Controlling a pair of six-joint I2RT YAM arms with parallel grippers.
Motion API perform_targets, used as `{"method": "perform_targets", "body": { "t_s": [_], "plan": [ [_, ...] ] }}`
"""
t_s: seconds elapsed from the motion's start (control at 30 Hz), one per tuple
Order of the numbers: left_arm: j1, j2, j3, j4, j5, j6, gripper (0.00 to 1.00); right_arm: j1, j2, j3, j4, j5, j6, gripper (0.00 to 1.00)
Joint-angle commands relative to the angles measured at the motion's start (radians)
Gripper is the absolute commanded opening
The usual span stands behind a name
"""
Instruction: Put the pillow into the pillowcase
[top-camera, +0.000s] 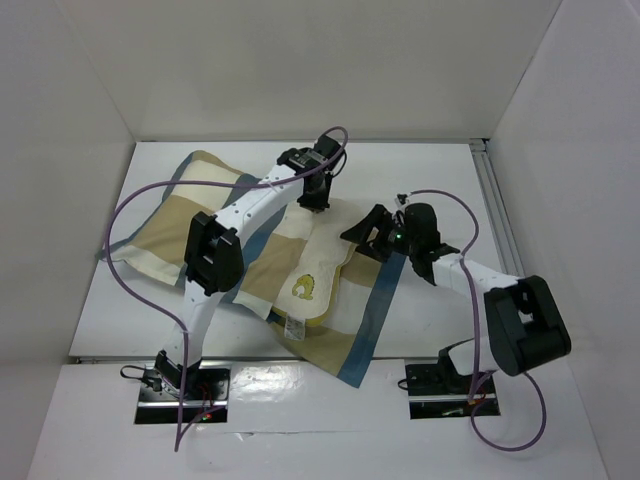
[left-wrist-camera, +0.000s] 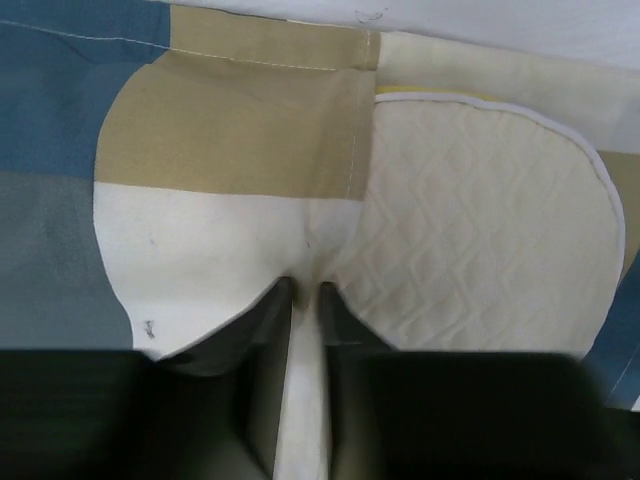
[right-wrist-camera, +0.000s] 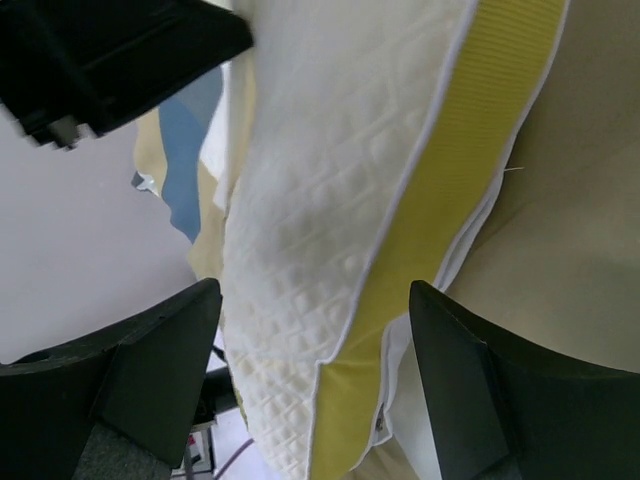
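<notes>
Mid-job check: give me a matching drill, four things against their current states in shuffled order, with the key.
Things:
1. left gripper
2. right gripper
3. cream-white quilted pillow with yellow edge band
4. blue, tan and cream checked fabric pillowcase

States:
A. open, one finger on either side of the yellow band
B. spread out flat, pinched at a cream block
C. closed on a fold of cloth
D. partly covered, logo corner showing

Pairs: 1-C, 2-A, 3-D, 4-B
</notes>
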Motion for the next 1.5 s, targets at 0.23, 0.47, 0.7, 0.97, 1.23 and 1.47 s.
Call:
{"method": "perform_targets", "body": {
  "t_s": [0.23,0.47,0.7,0.97,1.23,1.47],
  "plan": [
    [-0.005,-0.054,0.015,-0.021,0.084,0.025,0.0,0.079,0.31,0.158,0.173,-0.034,-0.043,0.25],
    [-0.05,-0.256,-0.016,0.102,0.498,-0.041,0.0,0.226,0.218,0.195,0.261,0.007,0.022,0.0],
    [-0.071,-0.377,-0.122,0.219,0.574,-0.152,0.0,0.2,0.356,0.205,0.327,-0.002,0.005,0.0],
    [-0.022,-0.344,-0.099,-0.005,0.284,-0.052,0.3,0.143,0.246,0.229,0.12,-0.012,-0.115,0.08],
    [0.01,-0.708,-0.615,-0.025,-0.115,-0.113,0.66,0.134,0.082,0.188,-0.112,0.015,-0.199,0.89],
    [0.019,-0.962,-1.051,0.009,-0.142,-0.285,0.67,0.134,0.011,0.097,-0.091,-0.009,-0.141,0.92]
  ]
}}
